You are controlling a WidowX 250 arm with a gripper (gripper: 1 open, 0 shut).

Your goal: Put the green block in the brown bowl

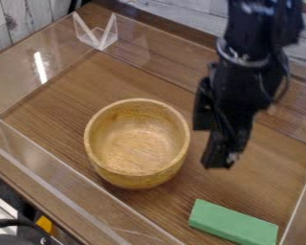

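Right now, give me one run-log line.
gripper: open, above table | green block: on table, not grasped | brown bowl: upright, block not inside
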